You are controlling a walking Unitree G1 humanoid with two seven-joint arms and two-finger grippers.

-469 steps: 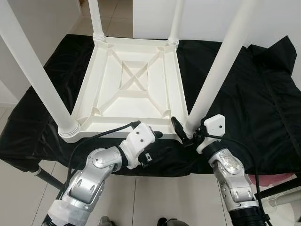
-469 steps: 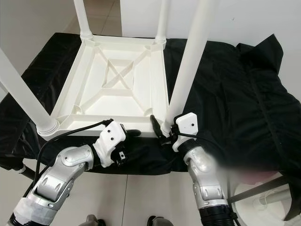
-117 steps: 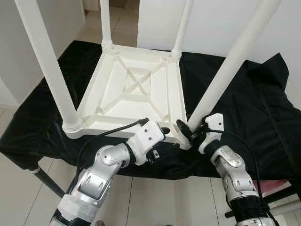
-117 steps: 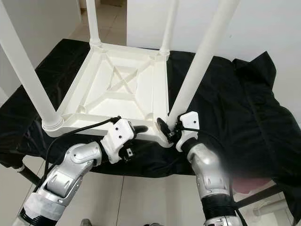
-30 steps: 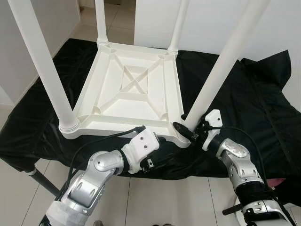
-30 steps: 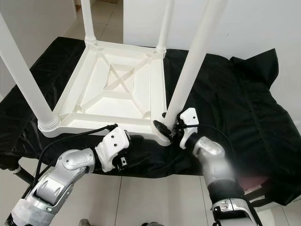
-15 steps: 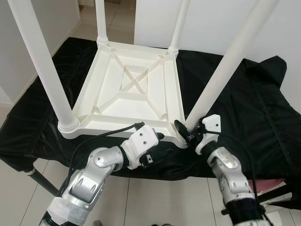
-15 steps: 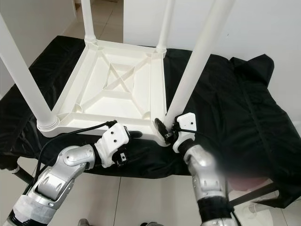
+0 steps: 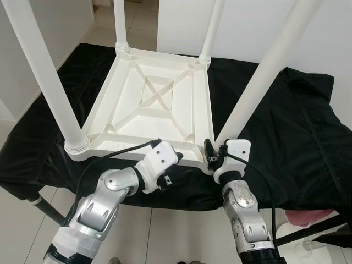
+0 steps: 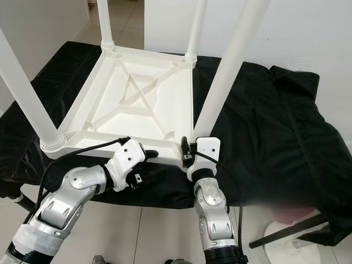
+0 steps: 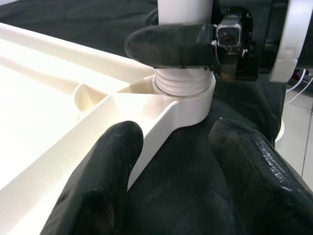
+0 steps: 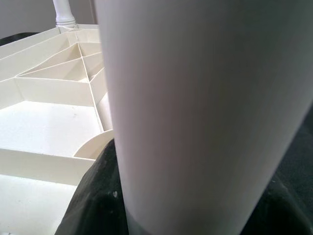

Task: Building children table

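White plastic children table (image 9: 151, 104), upside down on a surface draped in black cloth (image 9: 286, 132), 4 legs pointing up. Near-right leg (image 9: 258, 88) seated in its corner socket (image 11: 188, 93) at the near edge.

Right tool (image 9: 212, 158) pinching the base of that leg just above the threaded collar: 1 black finger (image 11: 171, 45) wrapped across the front of it, leg pressed close between the pads in the right wrist view. Left tool (image 11: 183, 166) spread, fingers straddling the near rim beside the same corner, not visibly closed on anything.

Likely light and stiff: hollow moulded plastic, ribbed underside, smooth glossy skin that may slip under rubber pads. Legs long, so force applied high up probably levers the socket; best hold low, at the collar, for turning. For steadying the top, rim or a rib near the corner looks the firmest place. Cloth beneath may let the whole piece slide.
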